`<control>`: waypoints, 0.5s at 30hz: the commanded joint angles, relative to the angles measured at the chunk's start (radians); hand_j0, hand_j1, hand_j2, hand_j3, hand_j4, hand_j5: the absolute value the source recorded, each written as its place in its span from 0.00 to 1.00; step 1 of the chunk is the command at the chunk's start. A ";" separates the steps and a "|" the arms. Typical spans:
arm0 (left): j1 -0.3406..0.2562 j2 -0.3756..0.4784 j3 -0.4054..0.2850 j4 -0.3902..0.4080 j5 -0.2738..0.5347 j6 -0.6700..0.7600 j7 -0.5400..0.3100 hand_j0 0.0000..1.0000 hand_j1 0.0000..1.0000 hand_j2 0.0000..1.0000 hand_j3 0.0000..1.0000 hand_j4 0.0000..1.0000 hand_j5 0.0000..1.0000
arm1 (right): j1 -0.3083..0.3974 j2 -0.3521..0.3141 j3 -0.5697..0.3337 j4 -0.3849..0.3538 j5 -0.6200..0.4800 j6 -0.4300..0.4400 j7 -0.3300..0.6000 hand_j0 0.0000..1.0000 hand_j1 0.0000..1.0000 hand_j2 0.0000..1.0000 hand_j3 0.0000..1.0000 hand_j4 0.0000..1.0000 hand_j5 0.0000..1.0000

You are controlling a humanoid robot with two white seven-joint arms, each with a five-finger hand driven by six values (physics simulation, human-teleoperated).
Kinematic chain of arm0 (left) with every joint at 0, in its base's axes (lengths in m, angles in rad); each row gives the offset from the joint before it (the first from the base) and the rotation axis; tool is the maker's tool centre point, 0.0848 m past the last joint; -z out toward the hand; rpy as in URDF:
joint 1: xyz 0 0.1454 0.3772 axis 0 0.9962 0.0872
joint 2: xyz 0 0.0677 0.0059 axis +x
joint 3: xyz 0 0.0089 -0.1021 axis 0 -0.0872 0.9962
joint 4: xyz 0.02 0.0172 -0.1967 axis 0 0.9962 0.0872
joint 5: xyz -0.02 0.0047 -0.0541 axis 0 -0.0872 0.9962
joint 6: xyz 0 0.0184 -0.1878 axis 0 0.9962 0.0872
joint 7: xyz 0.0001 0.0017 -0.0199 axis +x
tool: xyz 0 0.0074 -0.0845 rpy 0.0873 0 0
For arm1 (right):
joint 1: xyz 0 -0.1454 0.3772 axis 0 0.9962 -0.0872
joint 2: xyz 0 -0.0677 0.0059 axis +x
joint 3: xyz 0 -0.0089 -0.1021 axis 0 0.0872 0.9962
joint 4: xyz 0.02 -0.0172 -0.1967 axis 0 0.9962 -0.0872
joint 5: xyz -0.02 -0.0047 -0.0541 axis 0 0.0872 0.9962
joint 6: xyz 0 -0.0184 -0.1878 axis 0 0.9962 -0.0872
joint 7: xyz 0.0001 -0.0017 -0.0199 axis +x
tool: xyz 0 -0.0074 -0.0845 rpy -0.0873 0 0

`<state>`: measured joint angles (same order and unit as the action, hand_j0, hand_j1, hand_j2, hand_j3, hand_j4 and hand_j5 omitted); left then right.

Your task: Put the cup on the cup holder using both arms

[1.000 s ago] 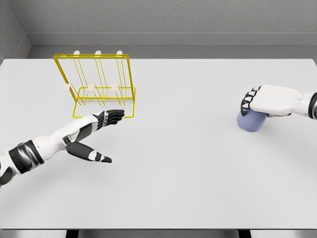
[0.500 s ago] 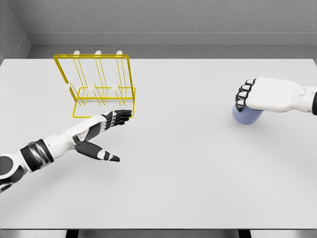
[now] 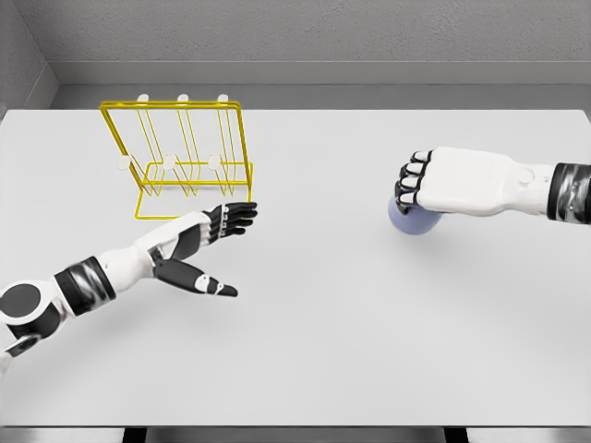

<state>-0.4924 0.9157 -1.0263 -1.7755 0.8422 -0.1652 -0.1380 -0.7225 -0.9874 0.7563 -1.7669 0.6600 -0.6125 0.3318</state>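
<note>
- Head view shows the cup [image 3: 412, 220] grasped from above by the right hand [image 3: 434, 185], whose dark fingers [image 3: 409, 187] curl over its top; only the pale blue lower part shows beneath the palm.
- Cup and right hand sit over the right half of the counter [image 3: 305, 351], toward the middle, well apart from the holder [image 3: 180, 161]. Whether the cup is lifted clear or touching the surface cannot be told for certain, though its rounded underside suggests it is tilted or off the counter.
- The holder, a yellow wire rack with white-tipped pegs, stands near the far left corner of the counter, upright and with no cup on any peg.
- The left hand [image 3: 208, 247] lies just in front of the holder's near edge, fingers stretched out flat and thumb spread toward the near edge; it grasps nothing.
- Done, as I judge it: the cup is secured in the right hand.
- Left to do: bring the cup across toward the left half, most likely pass it to the waiting left hand since the task asks for both arms, then hang or seat it on a peg and let go. None of that shows as finished.
- Overall the task looks under halfway.
- No brand, label or writing can be read on the cup, holder, counter or arms.
</note>
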 commanded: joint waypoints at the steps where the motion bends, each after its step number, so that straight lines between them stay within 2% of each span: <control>1: 0.000 -0.009 0.000 -0.001 0.057 0.000 0.000 1.00 1.00 1.00 1.00 1.00 1.00 | 0.000 0.033 0.000 -0.002 -0.007 0.002 0.001 0.46 0.46 0.46 0.46 0.46 0.46; 5: 0.000 -0.015 0.000 -0.001 0.058 0.000 0.000 1.00 1.00 1.00 1.00 1.00 1.00 | -0.006 0.053 0.000 -0.002 -0.019 0.002 -0.002 0.46 0.46 0.46 0.46 0.46 0.46; 8: 0.000 -0.017 0.000 -0.002 0.060 0.000 0.000 1.00 1.00 1.00 1.00 1.00 1.00 | -0.005 0.098 0.003 -0.002 -0.028 0.002 0.000 0.46 0.46 0.46 0.46 0.46 0.46; 11: 0.000 -0.017 -0.001 -0.002 0.103 0.000 0.000 1.00 1.00 1.00 1.00 1.00 1.00 | 0.002 0.133 0.014 -0.002 -0.028 0.002 0.003 0.46 0.46 0.46 0.46 0.46 0.46; 15: 0.000 -0.018 -0.005 -0.002 0.104 0.000 -0.002 1.00 1.00 1.00 1.00 1.00 1.00 | 0.009 0.144 0.031 -0.002 -0.028 0.002 0.003 0.46 0.46 0.46 0.46 0.46 0.46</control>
<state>-0.4924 0.8976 -1.0304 -1.7772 0.9387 -0.1656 -0.1389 -0.7118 -0.8533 0.7804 -1.7686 0.6376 -0.6127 0.3352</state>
